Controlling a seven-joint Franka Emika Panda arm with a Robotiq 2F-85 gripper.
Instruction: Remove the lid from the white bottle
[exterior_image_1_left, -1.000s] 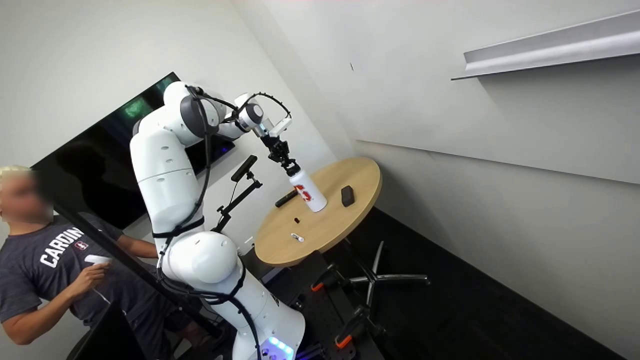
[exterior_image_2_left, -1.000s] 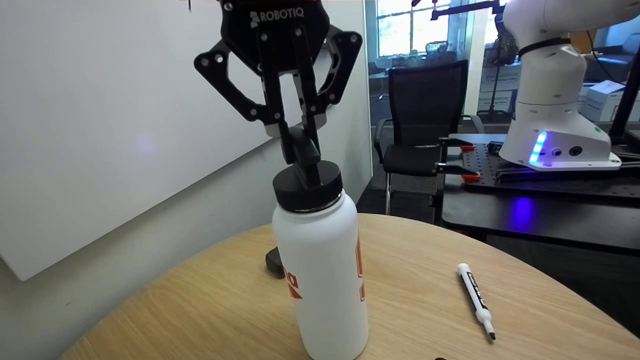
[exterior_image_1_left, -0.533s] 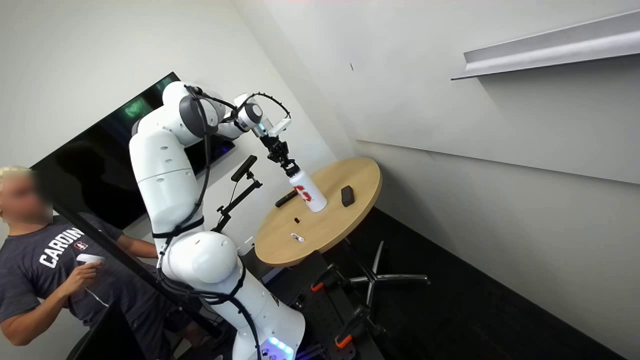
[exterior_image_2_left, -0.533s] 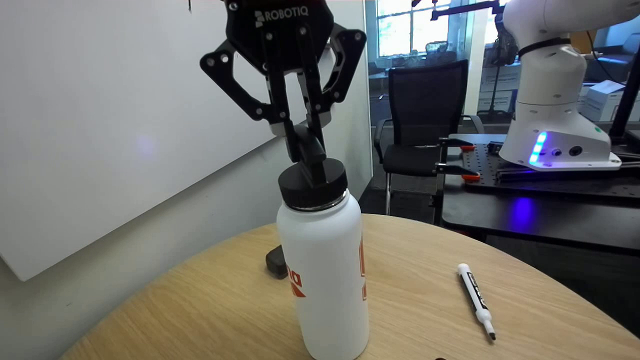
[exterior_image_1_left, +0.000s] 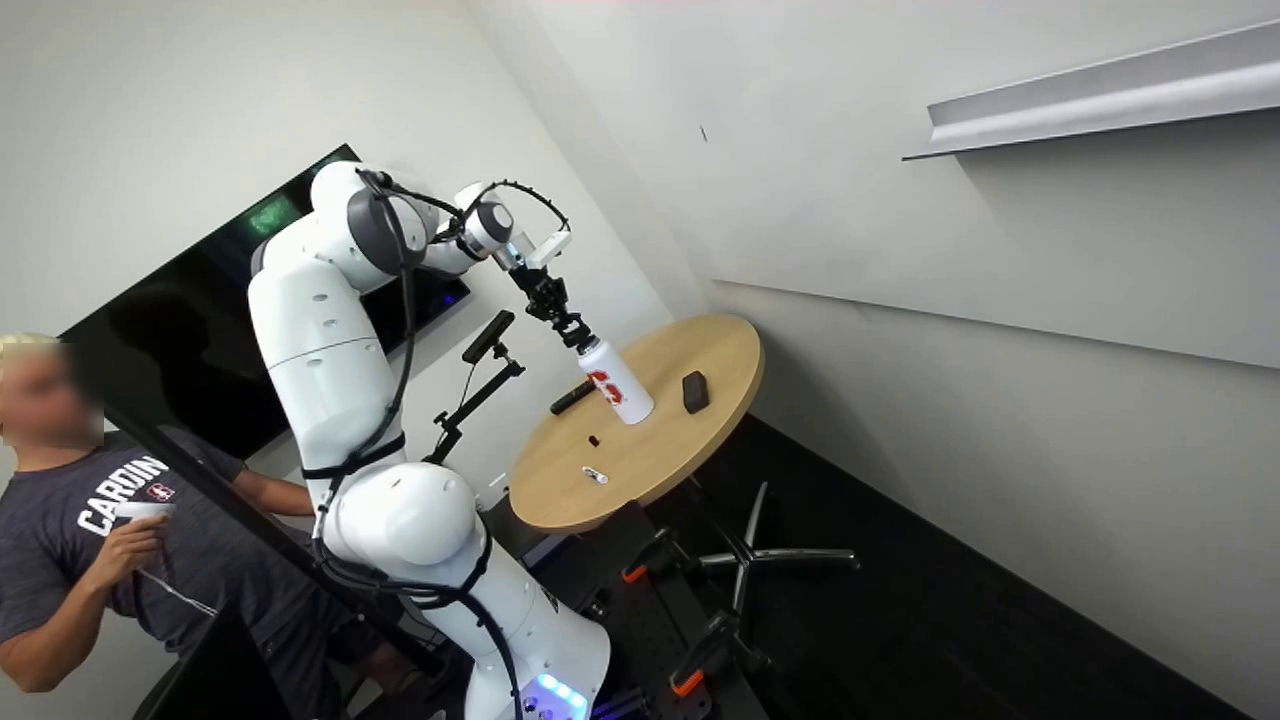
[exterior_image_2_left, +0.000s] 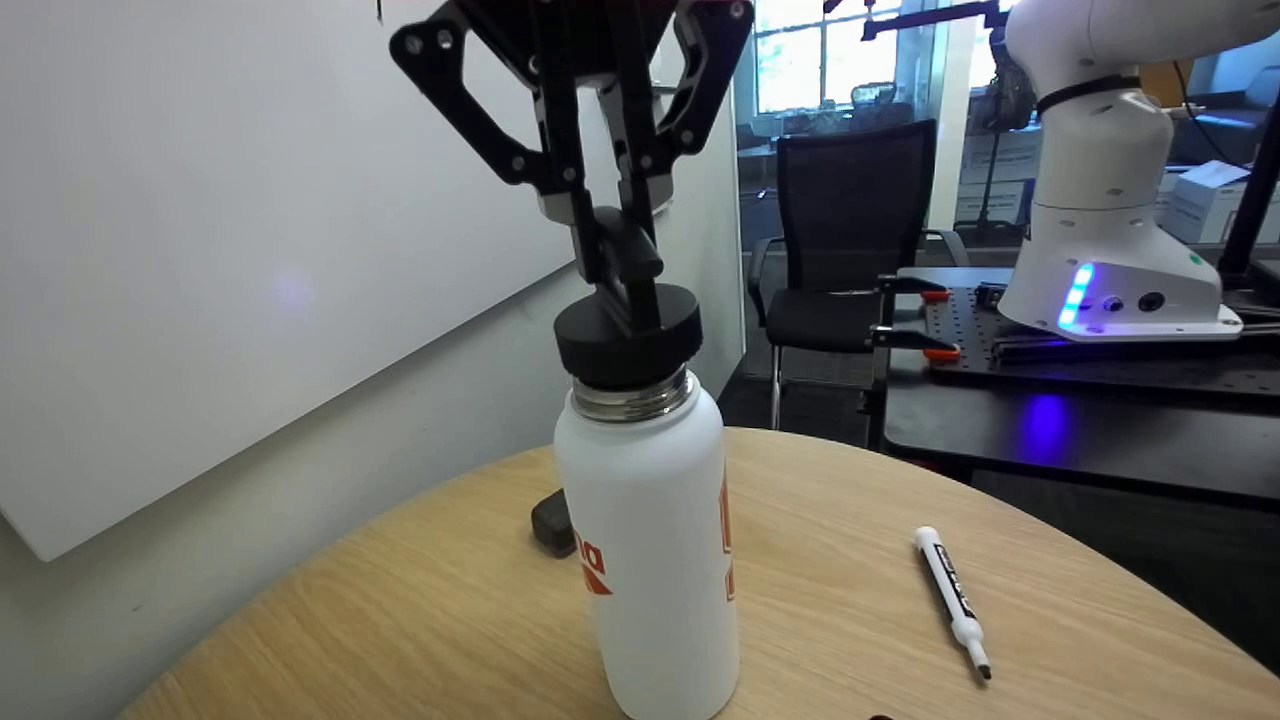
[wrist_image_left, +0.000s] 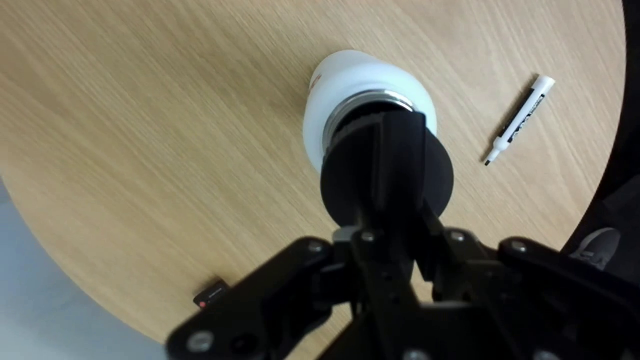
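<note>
Gripper (exterior_image_2_left: 618, 254) clamped on handle (exterior_image_2_left: 630, 248) of blk lid (exterior_image_2_left: 640, 355); lid above threaded neck (exterior_image_2_left: 630, 404) of wht btl (exterior_image_2_left: 655, 540), upright on wood tbl (exterior_image_2_left: 430, 610); inside hidden.

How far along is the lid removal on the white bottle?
Loosening looks done: the silver threaded metal neck of the white cylindrical bottle shows below the round black lid. In hand: the black claw holds the lid by its handle. Left: likely carrying it aside and setting it down.
</note>
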